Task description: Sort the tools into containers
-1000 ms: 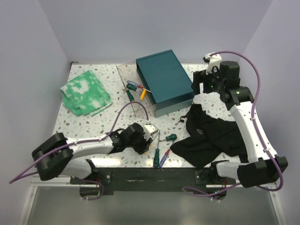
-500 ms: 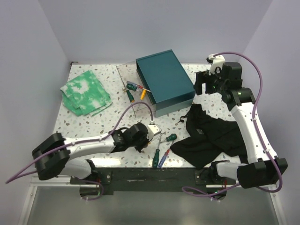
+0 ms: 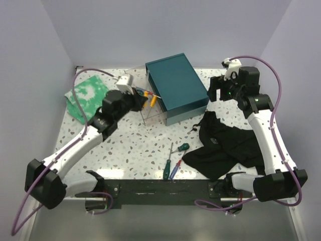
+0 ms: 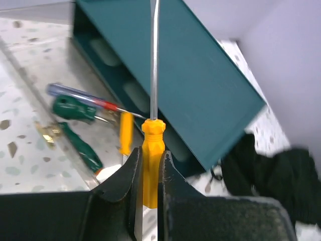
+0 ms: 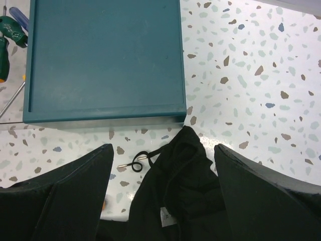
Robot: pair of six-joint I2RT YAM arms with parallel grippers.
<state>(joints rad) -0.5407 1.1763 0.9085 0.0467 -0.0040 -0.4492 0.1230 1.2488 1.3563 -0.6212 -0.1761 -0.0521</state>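
Note:
My left gripper is shut on an orange-handled screwdriver, its shaft pointing away, held over the clear box beside the teal box. The gripper also shows in the top view. In the clear box lie a red-and-blue screwdriver, two green ones and an orange one. On the table near the front lie two green screwdrivers and a red-and-blue one. My right gripper is open and empty above the black cloth.
A green-white cloth lies at the back left. The black cloth covers the right front, with a drawstring beside it. The teal box stands just beyond the right gripper. Walls close in on three sides.
My left arm has swung from the front middle of the table up to the clear box, carrying the orange screwdriver. The right arm has hardly moved.

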